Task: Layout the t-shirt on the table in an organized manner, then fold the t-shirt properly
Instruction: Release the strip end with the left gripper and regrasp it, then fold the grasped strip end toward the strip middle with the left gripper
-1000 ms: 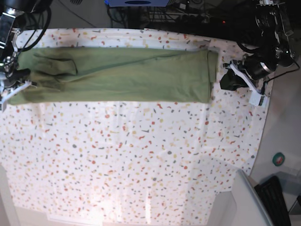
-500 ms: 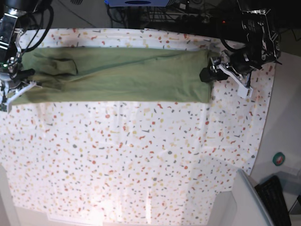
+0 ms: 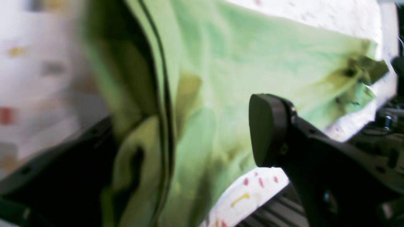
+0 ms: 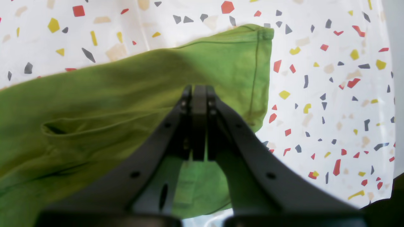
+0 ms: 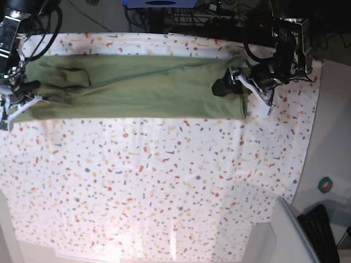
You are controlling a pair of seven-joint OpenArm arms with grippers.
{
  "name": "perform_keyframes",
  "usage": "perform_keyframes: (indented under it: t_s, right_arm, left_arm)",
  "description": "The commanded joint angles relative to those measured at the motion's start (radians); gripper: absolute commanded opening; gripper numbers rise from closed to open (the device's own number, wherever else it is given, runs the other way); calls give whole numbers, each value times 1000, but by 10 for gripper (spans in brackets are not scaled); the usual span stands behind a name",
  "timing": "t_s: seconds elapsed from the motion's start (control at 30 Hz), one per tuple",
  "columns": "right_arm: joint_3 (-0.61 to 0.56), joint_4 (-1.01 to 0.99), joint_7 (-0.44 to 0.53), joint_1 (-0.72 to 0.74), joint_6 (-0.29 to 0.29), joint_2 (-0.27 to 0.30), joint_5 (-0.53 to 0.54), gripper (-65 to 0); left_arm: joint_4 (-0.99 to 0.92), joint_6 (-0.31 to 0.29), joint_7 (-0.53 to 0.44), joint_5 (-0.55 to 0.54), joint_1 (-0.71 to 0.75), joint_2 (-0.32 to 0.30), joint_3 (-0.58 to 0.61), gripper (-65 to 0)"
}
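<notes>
The olive-green t-shirt [image 5: 137, 87] lies folded in a long band along the speckled table's [image 5: 164, 186] far edge.

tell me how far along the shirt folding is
Done: the t-shirt lies as a long narrow band on the table. In hand: the right gripper is shut and empty above one end, and the open left gripper sits over the other. Left: folding the band crosswise into a compact stack.

Olive-green t-shirt [image 5: 137, 87], white speckled table [image 5: 164, 186]
</notes>
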Motion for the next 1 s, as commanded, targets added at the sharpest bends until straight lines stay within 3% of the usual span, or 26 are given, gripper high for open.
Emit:
perform_keyframes:
  t_s: [0.0,0.07,0.2,0.3,0.5,0.6,0.73,0.97]
  right_arm:
    - [3,13,19,9,-3,13,3,-650]
    - [3,13,19,9,-3,13,3,-650]
    - [3,13,19,9,-3,13,3,-650]
    - [3,13,19,9,-3,13,3,-650]
    - [3,13,19,9,-3,13,3,-650]
    - [3,13,19,9,-3,9,3,-650]
    - [5,13,21,11,-3,-5,3,-650]
    - [3,13,21,17,-3,-8,3,-650]
  left_arm:
    - [1,12,38,29,11,-12,-2,-252]
    - [-1,12,38,29,12,-26,-2,-364]
    - [-3,12,38,29,6,-35,-2,-650]
    - [-3,13,36,29,-18,-70,-5,-650]
    - [16,13,44,29,-54,-128,-192,-650]
    - [79,18,47,29,-51,-164,-197,-650]
    - [238,158,47,24,28,-158,-142,-650]
    - [403,319,47,27,66,-79,118,-650]
